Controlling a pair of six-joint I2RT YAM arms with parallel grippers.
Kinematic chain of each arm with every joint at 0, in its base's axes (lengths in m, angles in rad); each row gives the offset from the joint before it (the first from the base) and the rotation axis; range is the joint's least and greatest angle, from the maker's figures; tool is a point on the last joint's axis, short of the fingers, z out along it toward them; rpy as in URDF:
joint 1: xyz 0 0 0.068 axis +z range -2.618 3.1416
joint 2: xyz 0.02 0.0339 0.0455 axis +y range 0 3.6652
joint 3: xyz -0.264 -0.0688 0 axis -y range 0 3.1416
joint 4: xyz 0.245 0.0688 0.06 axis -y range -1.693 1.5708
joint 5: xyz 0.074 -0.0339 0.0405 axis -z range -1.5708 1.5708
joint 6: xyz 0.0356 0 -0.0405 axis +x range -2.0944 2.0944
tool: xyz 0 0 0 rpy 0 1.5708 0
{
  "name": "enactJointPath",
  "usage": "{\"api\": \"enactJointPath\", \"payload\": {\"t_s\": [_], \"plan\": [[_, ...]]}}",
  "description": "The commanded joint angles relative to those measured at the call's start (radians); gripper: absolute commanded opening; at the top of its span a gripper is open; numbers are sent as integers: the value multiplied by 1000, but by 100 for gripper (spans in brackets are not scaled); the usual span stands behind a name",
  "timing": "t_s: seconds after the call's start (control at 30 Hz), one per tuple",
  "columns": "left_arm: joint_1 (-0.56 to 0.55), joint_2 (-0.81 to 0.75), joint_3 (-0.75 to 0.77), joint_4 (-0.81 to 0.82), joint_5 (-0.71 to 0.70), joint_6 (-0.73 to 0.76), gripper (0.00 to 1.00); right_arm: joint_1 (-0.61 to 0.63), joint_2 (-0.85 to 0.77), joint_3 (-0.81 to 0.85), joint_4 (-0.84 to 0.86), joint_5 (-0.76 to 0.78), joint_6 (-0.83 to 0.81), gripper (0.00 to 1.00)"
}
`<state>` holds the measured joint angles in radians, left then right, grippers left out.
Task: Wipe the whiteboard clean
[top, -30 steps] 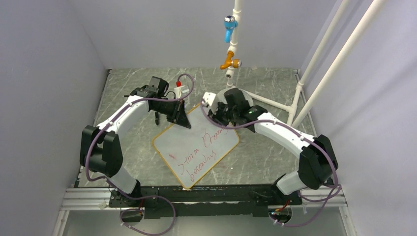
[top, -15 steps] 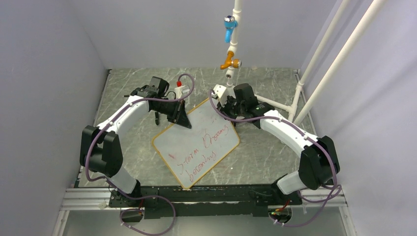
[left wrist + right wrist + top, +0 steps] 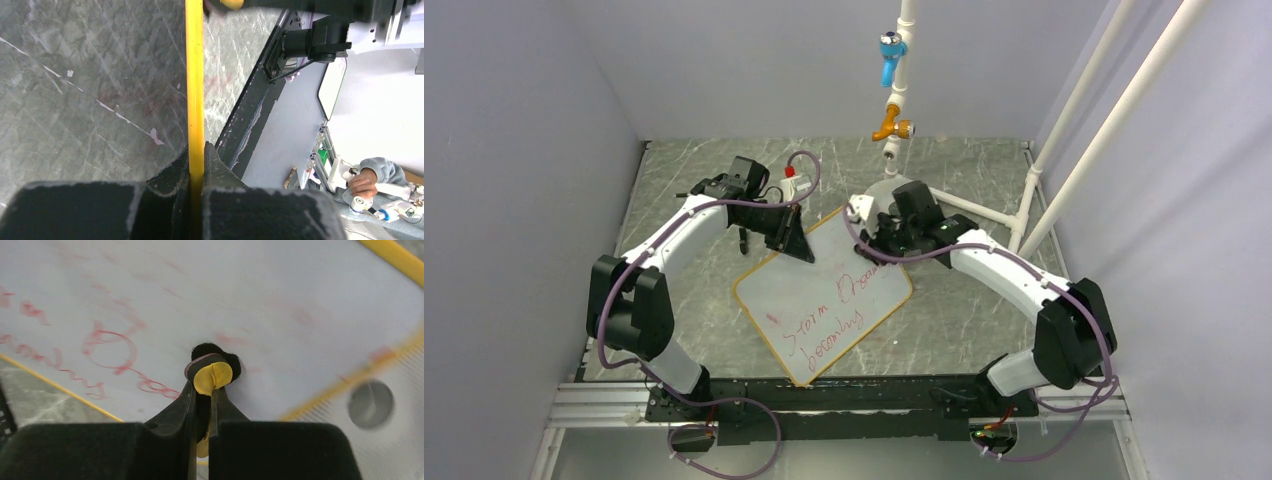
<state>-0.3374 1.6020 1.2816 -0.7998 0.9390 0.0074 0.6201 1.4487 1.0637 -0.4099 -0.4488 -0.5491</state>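
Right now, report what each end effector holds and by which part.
Left end effector: the whiteboard, by its frame edge. Right end effector: a small eraser, by its yellow body, black pad toward the board.

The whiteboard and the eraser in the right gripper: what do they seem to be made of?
The whiteboard looks like smooth white laminate or coated metal, with faint red smears, in a yellow frame, probably plastic. The eraser has a black fuzzy tip, likely felt, on a yellow body.
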Motion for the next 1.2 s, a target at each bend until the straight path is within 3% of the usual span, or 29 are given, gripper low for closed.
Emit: {"api": "enactJointPath", "payload": {"t_s": [0.0, 0.1, 0.33, 0.67, 0.8, 1.0, 1.17], "plan": [[-8, -24, 11, 5, 95, 21, 0, -118, -48, -18, 96, 102, 74, 0], [-8, -23, 10, 5, 95, 20, 0, -124, -51, -36, 74, 30, 44, 0], [-7, -20, 10, 4, 90, 22, 0, 60, -25, -25, -30, -86, -103, 0], [-6, -22, 10, 4, 91, 22, 0, -74, -37, -36, 46, 79, -44, 0], [-7, -21, 11, 5, 91, 22, 0, -62, -30, -40, 33, 39, -52, 0], [-7, -20, 12, 1, 88, 25, 0, 94, -8, -24, -60, -90, -149, 0], [-6, -24, 12, 1, 86, 26, 0, 19, -15, -11, -2, -5, -74, 0]]}}
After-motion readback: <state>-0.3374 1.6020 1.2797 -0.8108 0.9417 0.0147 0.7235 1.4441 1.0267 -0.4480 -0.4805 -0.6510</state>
